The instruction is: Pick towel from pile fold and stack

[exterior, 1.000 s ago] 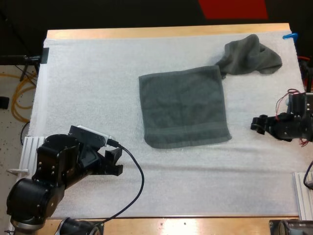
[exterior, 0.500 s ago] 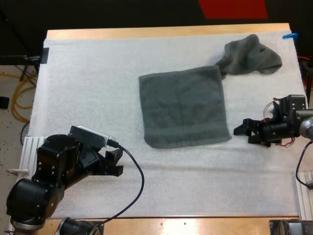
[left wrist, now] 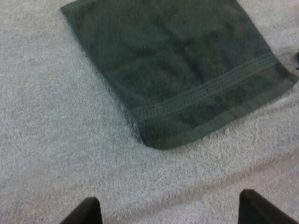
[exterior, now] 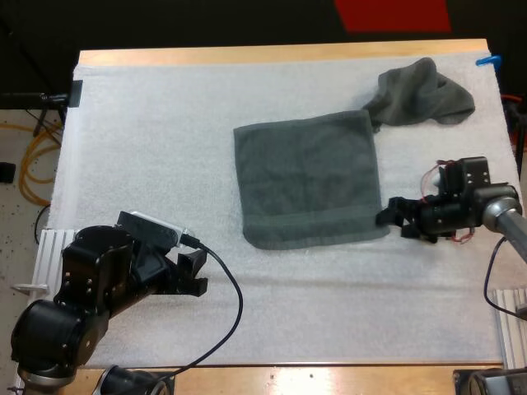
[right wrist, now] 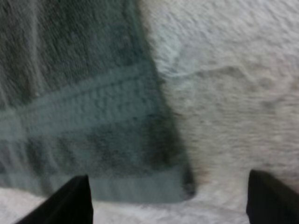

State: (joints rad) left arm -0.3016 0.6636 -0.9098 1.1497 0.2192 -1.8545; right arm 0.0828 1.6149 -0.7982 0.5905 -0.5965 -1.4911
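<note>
The spread towel lies flat on the white mat, and the crumpled towel sits just past its far right corner, touching it. The right gripper is right at the spread towel's near right corner, its fingers wide apart with that corner just ahead of the gap and nothing gripped. The left gripper sits well off the spread towel's near left corner, over bare mat, its fingers likewise spread wide and holding nothing.
</note>
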